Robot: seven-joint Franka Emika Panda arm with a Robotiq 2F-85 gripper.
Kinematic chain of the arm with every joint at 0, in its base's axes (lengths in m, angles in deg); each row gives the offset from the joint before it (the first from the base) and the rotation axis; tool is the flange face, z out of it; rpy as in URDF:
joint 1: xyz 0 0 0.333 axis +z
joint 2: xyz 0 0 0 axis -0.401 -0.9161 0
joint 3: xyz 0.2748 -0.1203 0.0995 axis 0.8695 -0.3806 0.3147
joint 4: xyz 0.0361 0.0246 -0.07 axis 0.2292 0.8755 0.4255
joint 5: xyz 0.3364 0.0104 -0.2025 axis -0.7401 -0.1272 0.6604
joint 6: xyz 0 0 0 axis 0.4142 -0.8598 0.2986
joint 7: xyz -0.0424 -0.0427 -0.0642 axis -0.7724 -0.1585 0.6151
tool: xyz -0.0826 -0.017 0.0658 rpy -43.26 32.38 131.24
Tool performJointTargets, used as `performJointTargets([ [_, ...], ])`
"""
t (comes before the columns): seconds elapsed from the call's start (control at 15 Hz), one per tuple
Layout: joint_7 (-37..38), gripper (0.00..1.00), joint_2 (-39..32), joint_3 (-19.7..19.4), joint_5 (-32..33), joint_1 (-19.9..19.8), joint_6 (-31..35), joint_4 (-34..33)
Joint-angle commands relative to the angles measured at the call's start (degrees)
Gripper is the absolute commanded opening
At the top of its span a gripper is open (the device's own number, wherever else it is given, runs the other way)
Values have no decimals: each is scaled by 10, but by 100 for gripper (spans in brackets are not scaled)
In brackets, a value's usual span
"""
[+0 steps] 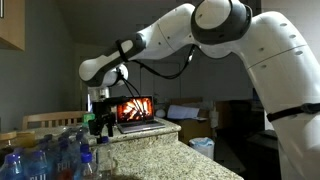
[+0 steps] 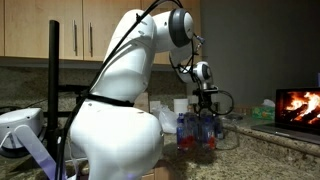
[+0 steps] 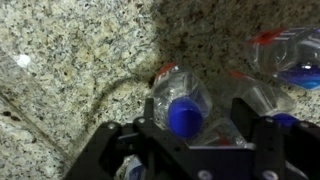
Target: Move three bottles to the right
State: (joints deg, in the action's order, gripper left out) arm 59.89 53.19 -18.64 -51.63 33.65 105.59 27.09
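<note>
In the wrist view a clear plastic bottle (image 3: 183,117) with a blue cap and a red label band stands upright between my fingers. My gripper (image 3: 200,122) is lowered over it with one finger on each side. The left finger (image 3: 143,132) is close against the bottle, and a gap shows before the right finger (image 3: 250,120). More bottles (image 3: 290,55) stand just to the right. In both exterior views the gripper (image 1: 100,125) (image 2: 205,112) hangs straight down into the cluster of bottles (image 1: 50,155) (image 2: 198,132) on the granite counter (image 3: 70,70).
An open laptop (image 1: 135,110) (image 2: 298,108) with a fire picture on its screen sits on the counter behind the bottles. Wooden cabinets (image 2: 90,30) line the wall. Bare granite (image 1: 170,155) lies beside the cluster towards the counter's edge.
</note>
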Motion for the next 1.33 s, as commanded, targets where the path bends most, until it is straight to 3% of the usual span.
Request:
performJointTargets([
  [0.0, 11, 49, -9, 1, -8, -2, 1, -10],
  [0.4, 16, 12, -13, 0, -8, -1, 2, -16],
  [0.8, 29, 15, 8, -3, -2, 0, -7, -16],
  [1.07, 121, 15, 57, -18, -10, -4, -16, -13],
  [1.27, 187, 15, 115, -31, -24, -14, -25, 29],
])
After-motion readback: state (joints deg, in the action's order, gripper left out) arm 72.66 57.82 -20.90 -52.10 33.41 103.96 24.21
